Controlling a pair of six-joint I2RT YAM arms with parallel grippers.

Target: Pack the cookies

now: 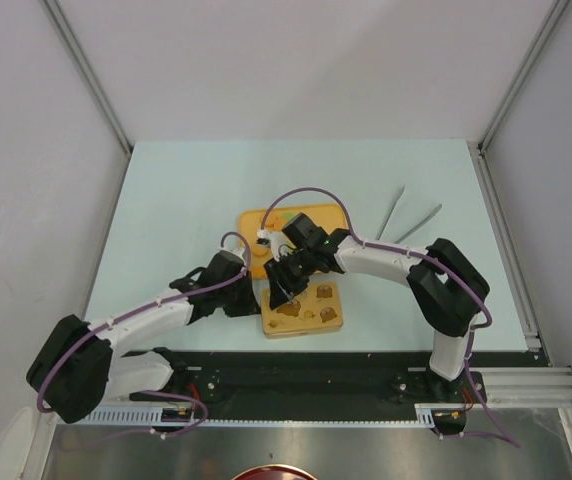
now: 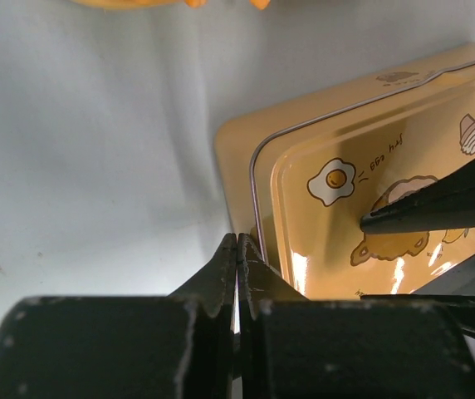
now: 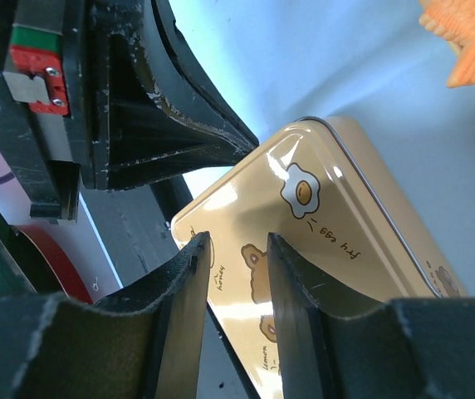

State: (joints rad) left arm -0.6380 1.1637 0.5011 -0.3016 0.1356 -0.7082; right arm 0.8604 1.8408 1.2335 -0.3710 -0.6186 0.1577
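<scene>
One tin lies beneath the right hand, beside the closed left hand.

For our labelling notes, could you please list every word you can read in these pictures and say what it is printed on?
"fry egg": on the yellow tin, beside its fried-egg drawing.
"honey": same tin, beside a bear drawing.
"lemon": same tin, lower down in the right wrist view.
The tin's other prints are too small or blurred to read.

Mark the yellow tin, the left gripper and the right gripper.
yellow tin (image 2: 335,179): left wrist view, fried-egg print on top.
left gripper (image 2: 237,249): left wrist view, shut fingertips.
right gripper (image 3: 236,249): right wrist view, gap between fingertips.
</scene>
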